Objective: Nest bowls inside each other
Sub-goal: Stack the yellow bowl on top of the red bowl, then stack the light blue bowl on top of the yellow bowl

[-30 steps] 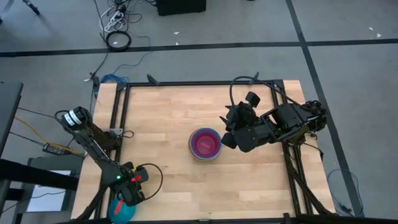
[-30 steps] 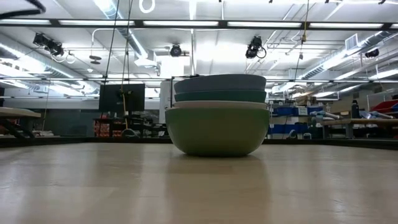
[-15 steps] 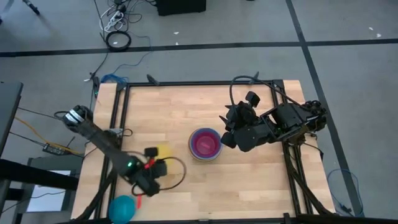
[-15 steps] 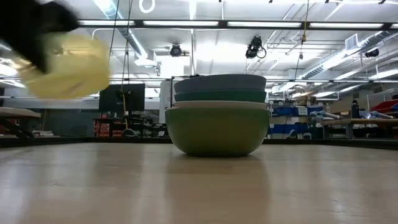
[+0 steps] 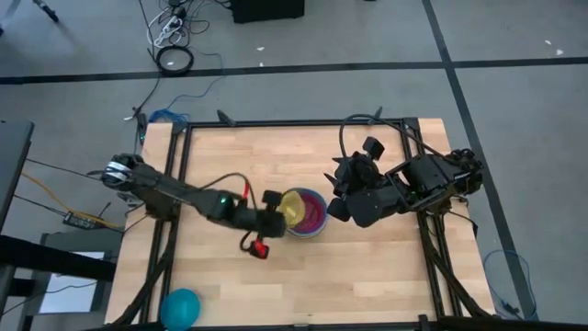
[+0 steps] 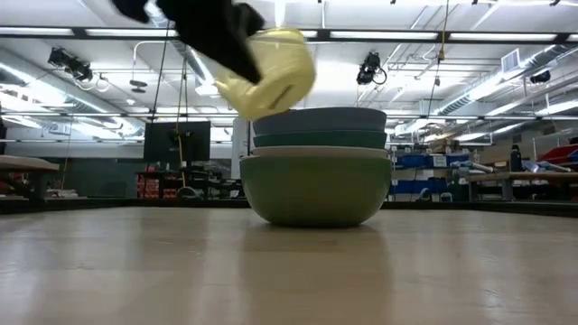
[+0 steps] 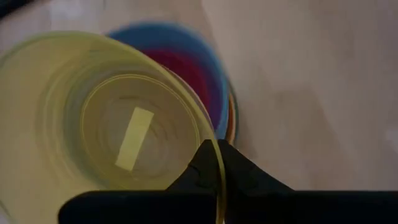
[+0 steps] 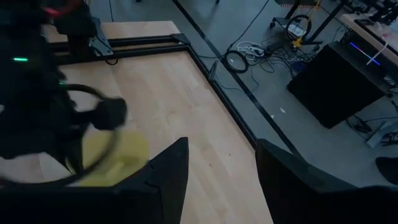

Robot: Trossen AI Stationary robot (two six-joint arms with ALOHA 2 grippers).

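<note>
**Yellow bowl held over the nested stack**

While the right arm waits at the counter's right side, the left hand [image 5: 276, 210] holds a yellow bowl [image 5: 294, 208] by its rim just above the left edge of the stack of bowls [image 5: 308, 213] near the middle of the wooden counter [image 5: 248, 156]. The left hand's fingers [image 7: 208, 171] are closed on the thin yellow wall, one inside and one outside, and the bowl hangs tilted rather than level. In the low view the yellow bowl [image 6: 269, 74] is above and to the left of the stack, its lower edge close to the topmost rim; whether they touch cannot be told. From the side the stack shows a pale green bowl [image 6: 316, 188] at the bottom, then a thin white rim [image 6: 316, 153], a teal green bowl [image 6: 321, 139] and a blue bowl [image 6: 321, 119]. From above, a magenta-pink bowl [image 5: 315, 215] lies innermost inside the blue rim. The left wrist view shows the yellow bowl's inside, with a pale rectangular label [image 7: 134, 138] on its base, and the blue and pink bowls behind it. A cyan bowl [image 5: 181, 308] sits alone, open side up, at the counter's near left corner, well apart from the stack. The right hand [image 5: 338, 204] hovers just beside the stack's right side, its fingers [image 8: 165, 180] spread and holding nothing
</note>
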